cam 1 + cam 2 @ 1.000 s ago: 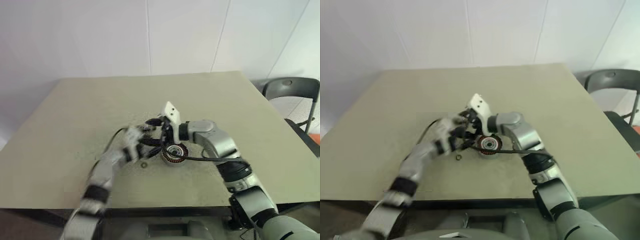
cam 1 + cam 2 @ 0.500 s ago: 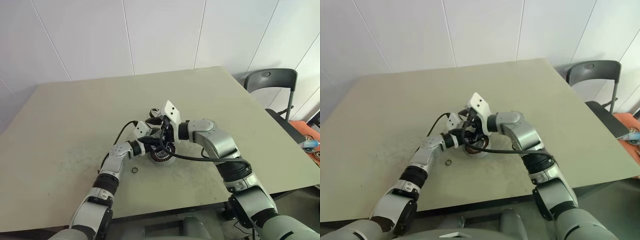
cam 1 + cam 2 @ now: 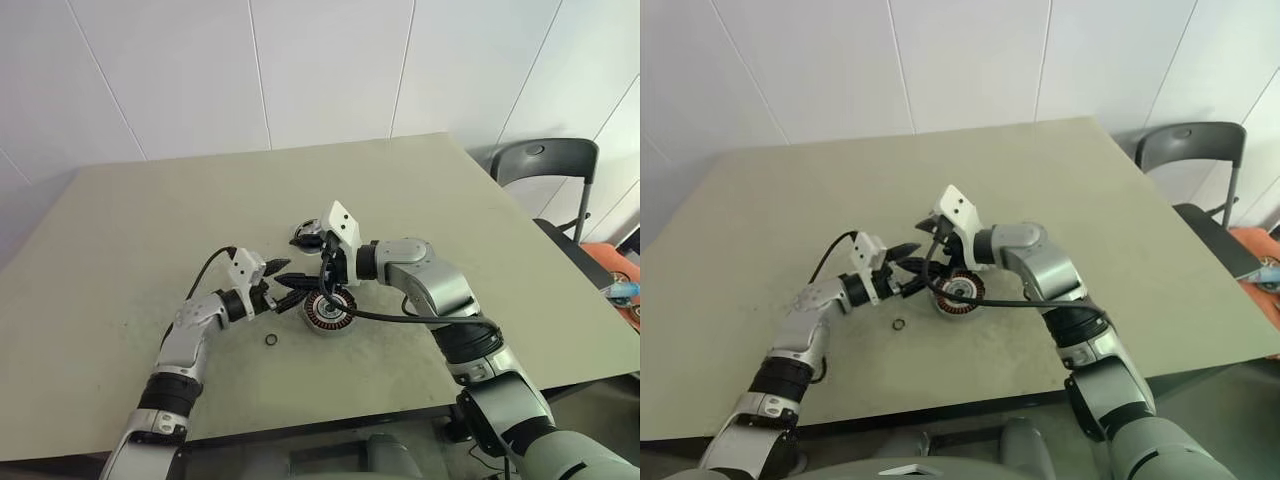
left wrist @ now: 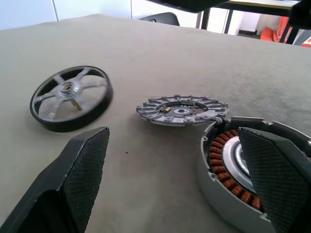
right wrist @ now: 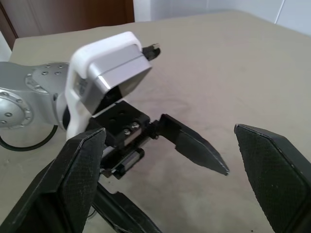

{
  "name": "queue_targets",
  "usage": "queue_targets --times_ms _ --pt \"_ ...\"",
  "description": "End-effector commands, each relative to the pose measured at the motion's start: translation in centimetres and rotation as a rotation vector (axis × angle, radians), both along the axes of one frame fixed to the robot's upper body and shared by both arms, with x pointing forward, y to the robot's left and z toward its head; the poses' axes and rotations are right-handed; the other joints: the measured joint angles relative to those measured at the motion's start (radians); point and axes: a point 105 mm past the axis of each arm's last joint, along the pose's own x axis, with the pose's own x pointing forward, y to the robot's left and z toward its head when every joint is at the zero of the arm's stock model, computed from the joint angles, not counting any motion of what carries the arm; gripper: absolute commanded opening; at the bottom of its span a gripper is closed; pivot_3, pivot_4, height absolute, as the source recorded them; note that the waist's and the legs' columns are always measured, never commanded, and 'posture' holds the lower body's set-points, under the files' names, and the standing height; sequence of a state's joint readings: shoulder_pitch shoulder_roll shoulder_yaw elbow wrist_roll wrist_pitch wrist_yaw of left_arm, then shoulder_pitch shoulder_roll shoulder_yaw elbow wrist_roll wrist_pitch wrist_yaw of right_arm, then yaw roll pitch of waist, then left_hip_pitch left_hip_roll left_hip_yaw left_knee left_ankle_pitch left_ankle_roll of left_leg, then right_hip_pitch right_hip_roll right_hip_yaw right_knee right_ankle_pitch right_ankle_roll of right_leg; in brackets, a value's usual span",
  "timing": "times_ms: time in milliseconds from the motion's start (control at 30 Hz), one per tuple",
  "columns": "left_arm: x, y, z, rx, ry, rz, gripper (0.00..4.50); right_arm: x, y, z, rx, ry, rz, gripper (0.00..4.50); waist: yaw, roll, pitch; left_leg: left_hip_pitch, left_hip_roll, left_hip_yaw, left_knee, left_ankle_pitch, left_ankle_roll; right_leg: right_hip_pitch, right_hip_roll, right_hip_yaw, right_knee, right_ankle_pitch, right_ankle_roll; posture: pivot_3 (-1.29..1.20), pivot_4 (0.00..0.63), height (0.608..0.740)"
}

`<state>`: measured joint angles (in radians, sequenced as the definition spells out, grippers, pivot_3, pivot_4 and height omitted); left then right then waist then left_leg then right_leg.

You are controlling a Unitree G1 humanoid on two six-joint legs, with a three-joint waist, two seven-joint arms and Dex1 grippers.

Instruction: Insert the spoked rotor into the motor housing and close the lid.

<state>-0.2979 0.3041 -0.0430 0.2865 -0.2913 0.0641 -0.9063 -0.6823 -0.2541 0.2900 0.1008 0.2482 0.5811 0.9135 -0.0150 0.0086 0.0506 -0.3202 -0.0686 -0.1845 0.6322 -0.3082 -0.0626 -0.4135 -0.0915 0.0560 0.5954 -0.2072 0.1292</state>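
Observation:
The motor housing sits on the table, silver-rimmed, with its copper windings showing. Behind it lie the lid, a slotted silver disc touching the housing's rim, and the spoked rotor, flat on the table a little further off. My left gripper is open and empty, level, just left of the housing and pointing at it. My right gripper hangs open and empty close above the housing's far-left side. The right wrist view shows the left gripper's fingers spread apart.
A tiny dark ring lies on the table in front of the left gripper. A black cable runs from my right arm past the housing. A grey chair stands off the table's right corner.
The camera has shifted. My left gripper has drawn back to the left, away from the housing, still open. The right gripper has stayed in place.

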Motion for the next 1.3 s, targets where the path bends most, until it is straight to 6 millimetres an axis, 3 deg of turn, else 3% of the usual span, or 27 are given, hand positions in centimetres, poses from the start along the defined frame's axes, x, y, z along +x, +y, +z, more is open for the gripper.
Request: queue_targets --times_ms 33,133,200,667,1300 --pt "-0.8 1.0 0.0 0.004 0.005 -0.015 4.50 -0.1 0.4 1.1 0.018 -0.045 0.022 4.47 -0.002 0.000 0.000 0.000 0.000 0.000 0.000 0.000 0.000 0.000 0.000 0.000 0.000 0.000 0.000 0.00 0.000 0.740" --pt "-1.7 2.0 -2.1 0.052 0.051 -0.031 4.50 -0.2 0.3 1.0 0.013 -0.040 0.026 4.47 -0.001 0.000 0.000 0.000 0.000 0.000 0.000 0.000 0.000 0.000 0.000 0.000 0.000 0.000 0.000 0.00 0.000 0.740" --pt "-2.0 2.5 -2.4 0.053 0.057 -0.026 4.50 -0.2 0.3 0.9 0.009 -0.037 0.028 4.47 0.000 0.000 0.000 0.000 0.000 0.000 0.000 0.000 0.000 0.000 0.000 0.000 0.000 0.000 0.000 0.00 0.000 0.740" --pt "-4.4 1.6 0.2 0.006 0.043 -0.092 4.50 -0.5 -0.1 0.5 -0.010 -0.026 0.036 4.47 0.001 0.000 0.000 0.000 0.000 0.000 0.000 0.000 0.000 0.000 0.000 0.000 0.001 -0.001 0.001 0.00 0.000 0.740" --pt "-4.8 2.0 -1.3 0.101 0.118 -0.108 4.50 -0.6 -0.4 -0.1 -0.037 -0.023 0.028 4.47 0.001 0.000 0.000 0.000 0.000 0.000 0.000 0.000 0.000 0.000 0.000 0.000 0.001 -0.001 0.002 0.00 0.000 0.740"
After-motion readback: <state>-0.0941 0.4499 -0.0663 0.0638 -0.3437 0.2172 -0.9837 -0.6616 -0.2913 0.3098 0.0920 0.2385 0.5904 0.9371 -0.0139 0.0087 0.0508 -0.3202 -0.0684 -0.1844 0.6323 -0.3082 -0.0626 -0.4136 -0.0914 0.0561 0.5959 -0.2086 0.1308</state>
